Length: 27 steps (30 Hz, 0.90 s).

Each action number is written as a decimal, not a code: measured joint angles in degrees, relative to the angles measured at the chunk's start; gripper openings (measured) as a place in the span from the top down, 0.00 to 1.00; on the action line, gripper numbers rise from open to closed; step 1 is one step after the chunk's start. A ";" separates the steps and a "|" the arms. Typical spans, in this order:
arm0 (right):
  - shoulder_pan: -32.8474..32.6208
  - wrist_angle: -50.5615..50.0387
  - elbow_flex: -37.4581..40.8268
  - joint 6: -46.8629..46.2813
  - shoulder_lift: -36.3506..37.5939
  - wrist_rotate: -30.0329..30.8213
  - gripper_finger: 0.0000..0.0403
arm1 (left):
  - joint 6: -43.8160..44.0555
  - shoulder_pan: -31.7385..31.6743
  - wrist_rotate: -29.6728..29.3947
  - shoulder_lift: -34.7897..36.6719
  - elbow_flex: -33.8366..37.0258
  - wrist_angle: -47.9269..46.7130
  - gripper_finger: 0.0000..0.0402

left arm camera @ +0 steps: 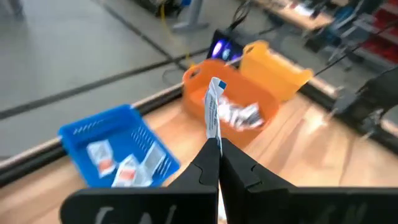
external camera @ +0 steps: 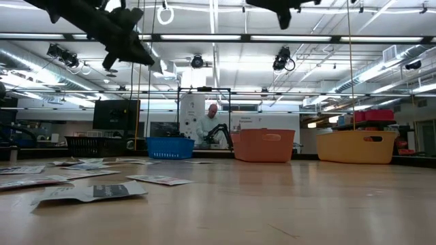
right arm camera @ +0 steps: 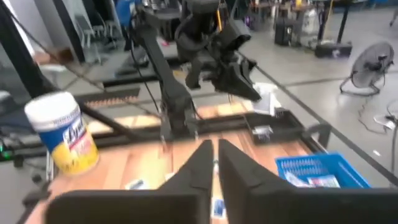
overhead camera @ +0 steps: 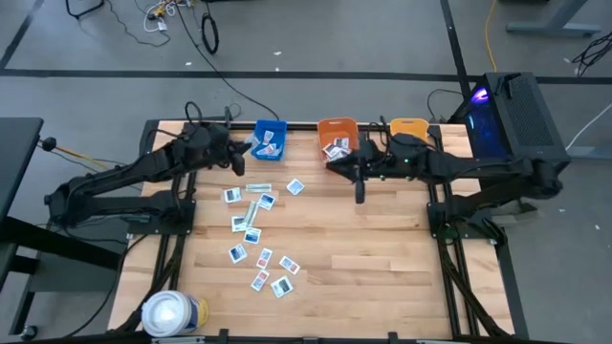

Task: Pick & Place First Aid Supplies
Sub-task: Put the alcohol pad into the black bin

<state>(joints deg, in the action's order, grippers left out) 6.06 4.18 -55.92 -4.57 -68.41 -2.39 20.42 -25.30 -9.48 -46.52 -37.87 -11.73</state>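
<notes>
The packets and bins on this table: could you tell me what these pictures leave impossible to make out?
- Yellow bin, high view: the right arm covers most of its inside, so its contents are hidden.
- Packet held in the shut left gripper, left wrist view: blur makes the print unreadable.
- Packets on the table, high view: too small to read.

Table (overhead camera: pixel 363 258): pale wood planks, smooth, satin. Bins (overhead camera: pixel 271 139): glossy moulded plastic. Packets (overhead camera: pixel 261 256): flat paper-like, printed. Arms: matt black.
</notes>
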 joint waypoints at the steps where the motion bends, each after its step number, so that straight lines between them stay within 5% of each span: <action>1: 0.27 -2.10 0.00 0.16 0.93 0.00 0.97 | 0.00 -0.44 -0.34 0.18 0.00 -1.35 1.00; 7: 1.03 -11.27 0.00 0.49 4.36 0.02 0.97 | 1.51 -3.21 -6.07 0.48 0.00 -7.69 1.00; 19: 0.99 -11.93 0.01 0.47 4.59 0.01 0.99 | 1.61 -11.77 -11.12 0.43 0.00 -12.44 1.00; 27: 0.99 -11.93 0.00 -0.45 4.55 0.00 1.00 | 7.43 -9.02 -18.38 0.87 0.00 -19.93 1.00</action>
<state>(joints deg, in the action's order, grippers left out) 7.05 -7.75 -55.92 -5.02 -63.86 -2.39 27.86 -34.32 -27.86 -45.64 -37.87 -31.66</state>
